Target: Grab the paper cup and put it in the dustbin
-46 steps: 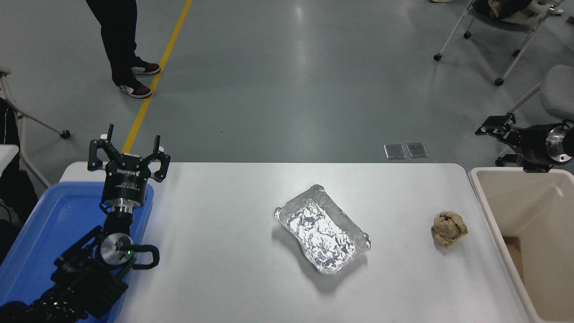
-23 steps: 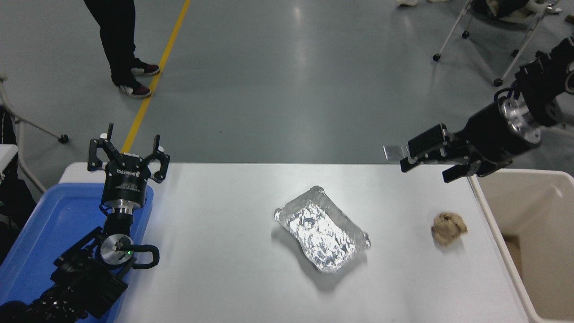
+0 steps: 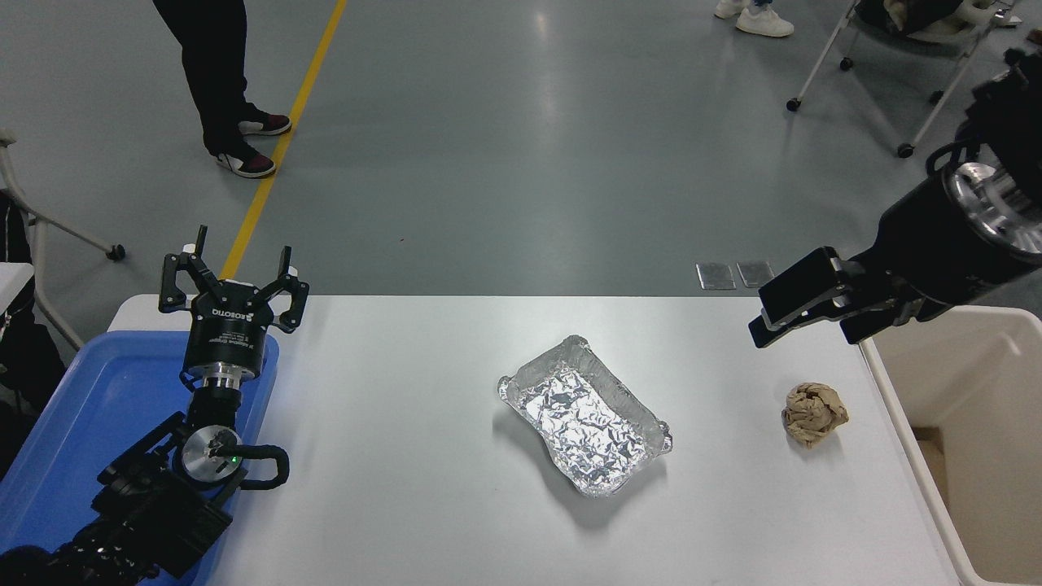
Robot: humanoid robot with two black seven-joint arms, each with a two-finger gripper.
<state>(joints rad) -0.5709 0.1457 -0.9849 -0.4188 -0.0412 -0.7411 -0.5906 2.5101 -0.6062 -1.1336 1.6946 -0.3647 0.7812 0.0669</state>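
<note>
No paper cup shows anywhere in the head view; it is hidden or out of view. The beige dustbin [image 3: 883,370] stands off the table's right edge, and the part of its inside that shows holds something brown, like cardboard. My right gripper [image 3: 806,325] is open and empty. It hangs above the table's far right corner, just left of the dustbin's rim and above a crumpled brown paper ball [image 3: 814,413]. My left gripper [image 3: 232,273] is open and parked at the lower left above the blue tray [image 3: 98,407].
A crinkled foil tray [image 3: 588,415] lies at the table's middle. A person's legs [image 3: 216,73] stand on the floor at the far left. Wheeled chair frames [image 3: 895,73] stand at the far right.
My right arm swung from the right edge above the dustbin out to the left over the table's far right corner, then drew back a little right and down. The left arm has not moved.
</note>
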